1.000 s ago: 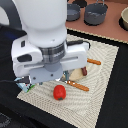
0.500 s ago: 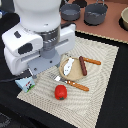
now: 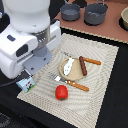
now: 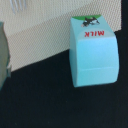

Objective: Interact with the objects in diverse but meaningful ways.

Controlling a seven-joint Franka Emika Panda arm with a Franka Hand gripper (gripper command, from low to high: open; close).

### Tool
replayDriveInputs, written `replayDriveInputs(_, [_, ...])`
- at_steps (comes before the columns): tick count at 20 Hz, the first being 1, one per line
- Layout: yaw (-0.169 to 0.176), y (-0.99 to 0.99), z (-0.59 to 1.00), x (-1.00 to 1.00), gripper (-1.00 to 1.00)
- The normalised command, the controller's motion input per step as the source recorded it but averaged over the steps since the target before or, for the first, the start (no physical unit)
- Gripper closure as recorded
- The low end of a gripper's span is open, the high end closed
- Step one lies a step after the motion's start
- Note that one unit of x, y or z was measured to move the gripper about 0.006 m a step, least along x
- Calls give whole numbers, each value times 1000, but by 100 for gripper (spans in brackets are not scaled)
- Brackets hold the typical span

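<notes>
The pale-blue-and-white milk carton (image 3: 25, 84) (image 4: 93, 49) stands at the mat's corner, half on the black table. My gripper (image 3: 26, 75) hangs just above it, largely hidden by the white arm, and its fingers do not show clearly in either view. The red tomato (image 3: 61, 92) lies on the mat near the front. A dark brown sausage (image 3: 83, 65) and a little white bottle-like piece (image 3: 69, 63) rest on the tan plate (image 3: 73, 75).
The woven beige mat (image 3: 102, 85) covers the middle of the black table. An orange-handled fork (image 3: 71, 82) lies in front of the plate and a knife (image 3: 91, 61) behind it. Two dark pots (image 3: 70, 11) (image 3: 95, 13) and a bowl (image 3: 124, 18) stand at the back.
The arm has swung from over the plate toward the exterior view's left, uncovering the plate, and now sits above the milk carton. The tomato has moved slightly to the right; the other objects have not moved.
</notes>
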Motion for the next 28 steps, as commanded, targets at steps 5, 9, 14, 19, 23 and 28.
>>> replayDriveInputs(5, [13,-191,-201,-677,-100])
replayDriveInputs(9, [0,0,-260,-508,-100])
replayDriveInputs(14, [0,14,-373,-487,-100])
replayDriveInputs(19, [0,1,-374,-378,-100])
replayDriveInputs(23, [0,0,-381,-336,-100])
replayDriveInputs(28, [0,0,-339,-304,-100])
